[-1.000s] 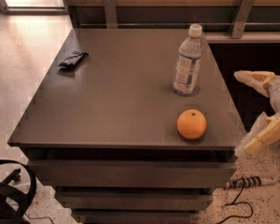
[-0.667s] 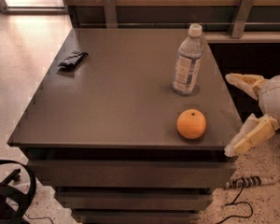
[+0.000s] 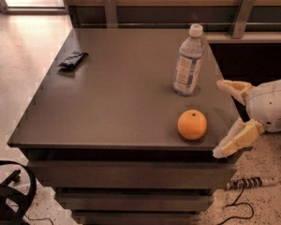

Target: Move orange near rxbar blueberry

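claw (image 3: 224, 118) crept left toward orange (image 3: 192, 124), jaws spread; arm (image 3: 271, 104) cut off at right edge.

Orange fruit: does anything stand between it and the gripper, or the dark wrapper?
Nothing visible. The open gripper hovers beside the round orange fruit; bare tabletop leads to the dark crinkled wrapper. The clear plastic bottle stands aside.

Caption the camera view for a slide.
Open gripper at the table edge beside the orange; rxbar blueberry lies at the far corner.
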